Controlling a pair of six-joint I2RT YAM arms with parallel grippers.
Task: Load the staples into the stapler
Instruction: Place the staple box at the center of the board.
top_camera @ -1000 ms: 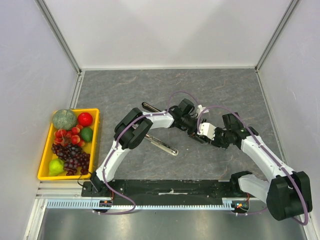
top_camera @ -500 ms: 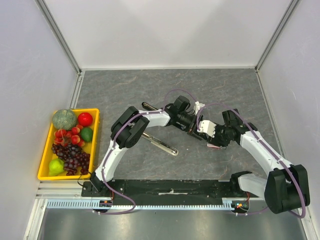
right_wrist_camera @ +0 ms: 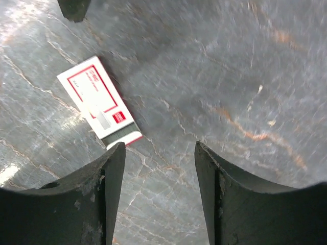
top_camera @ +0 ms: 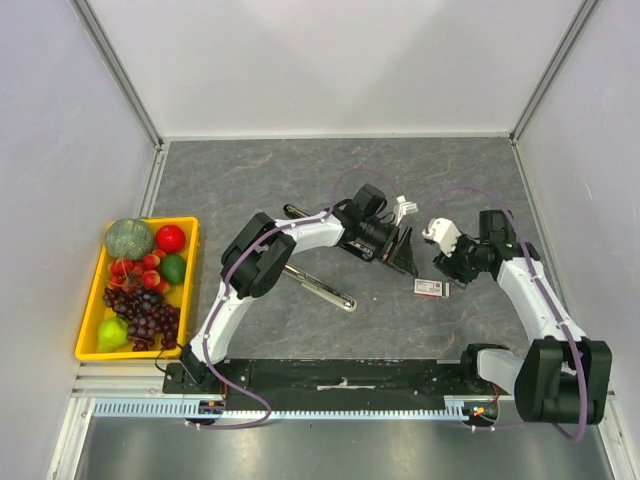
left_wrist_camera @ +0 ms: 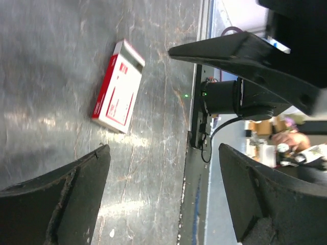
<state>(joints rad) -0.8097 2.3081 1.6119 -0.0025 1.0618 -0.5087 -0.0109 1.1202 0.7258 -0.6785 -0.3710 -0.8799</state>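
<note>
The staples (top_camera: 432,288) lie flat on the surface (top_camera: 300,180), long axis roughly left-right, between the wide, empty left fingers (left_wrist_camera: 76,196) and wide, empty right fingers (right_wrist_camera: 104,204), seemingly slightly nearer the right.

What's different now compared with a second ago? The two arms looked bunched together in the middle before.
The right tool drew back to the right, away from the left tool, which shifted only slightly. Both are open now, and the staple box, hidden between them before, lies free on the table. The stapler and the yellow fruit tray stayed put.
</note>
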